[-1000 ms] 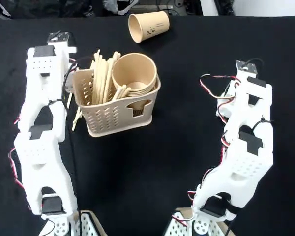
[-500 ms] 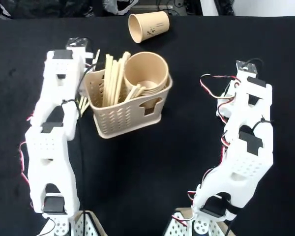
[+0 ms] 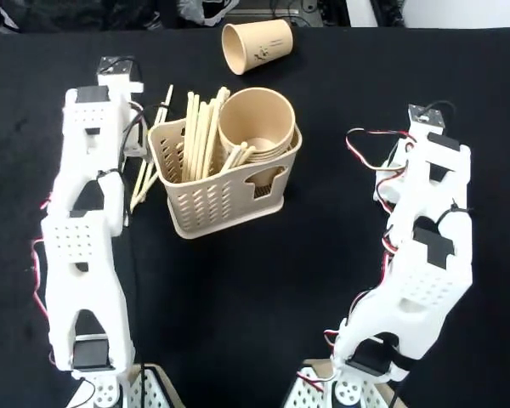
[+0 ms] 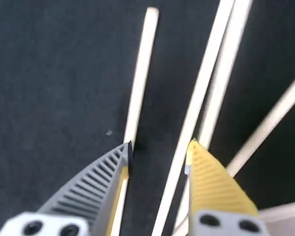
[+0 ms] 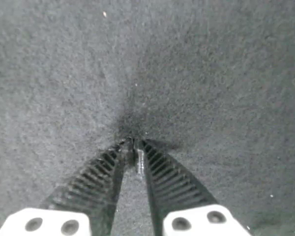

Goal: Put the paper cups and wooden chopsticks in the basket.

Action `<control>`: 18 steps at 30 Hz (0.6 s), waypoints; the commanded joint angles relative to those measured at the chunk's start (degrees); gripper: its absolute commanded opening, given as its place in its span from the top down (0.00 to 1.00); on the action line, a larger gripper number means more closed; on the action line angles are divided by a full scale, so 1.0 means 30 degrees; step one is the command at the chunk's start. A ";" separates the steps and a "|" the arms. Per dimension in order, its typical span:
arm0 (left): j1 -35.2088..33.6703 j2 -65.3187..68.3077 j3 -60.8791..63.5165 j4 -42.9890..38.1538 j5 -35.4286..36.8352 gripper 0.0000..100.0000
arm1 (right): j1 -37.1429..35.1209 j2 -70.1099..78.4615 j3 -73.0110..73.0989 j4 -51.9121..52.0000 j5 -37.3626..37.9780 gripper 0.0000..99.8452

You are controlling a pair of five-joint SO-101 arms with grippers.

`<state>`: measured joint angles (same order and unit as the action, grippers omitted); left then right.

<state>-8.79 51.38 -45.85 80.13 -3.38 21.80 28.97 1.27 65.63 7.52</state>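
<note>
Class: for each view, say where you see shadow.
High view: the black table shows hardly any shadow around the basket. Left wrist view: a small dark patch by the grey fingertip of the left gripper. Right wrist view: a dark shadow on the table under the tips of the shut right gripper.

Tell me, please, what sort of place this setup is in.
Probably a robotics lab or workshop bench: a left arm and right arm with exposed wires stand on a black cloth-covered table, with a staged plastic basket of wooden chopsticks and paper cups.
</note>
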 commanded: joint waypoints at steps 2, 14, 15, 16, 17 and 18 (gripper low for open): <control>-0.0190 0.1465 -0.3560 -0.0147 -0.0234 0.80 | 0.0029 -0.0425 0.0044 -0.0088 0.0147 0.99; -0.0718 0.5568 -1.0359 0.4073 -0.0381 0.86 | 0.0029 -0.0425 0.0044 -0.0088 0.0147 0.99; -0.0630 0.5744 -1.0769 0.4337 -0.0381 0.89 | 0.0029 -0.0425 0.0044 -0.0088 0.0147 0.99; -0.0542 0.5861 -1.1150 0.4630 -0.0381 0.93 | 0.0029 -0.0425 0.0044 -0.0088 0.0147 0.99; -0.0396 0.5919 -1.1531 0.4923 -0.0381 0.95 | 0.0029 -0.0425 0.0044 -0.0088 0.0147 0.99; -0.0337 0.5949 -1.1853 0.5304 -0.0440 0.97 | 0.0029 -0.0425 0.0044 -0.0088 0.0147 0.99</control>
<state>-9.49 69.58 -77.49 93.32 -4.00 21.80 28.97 1.27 65.63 7.52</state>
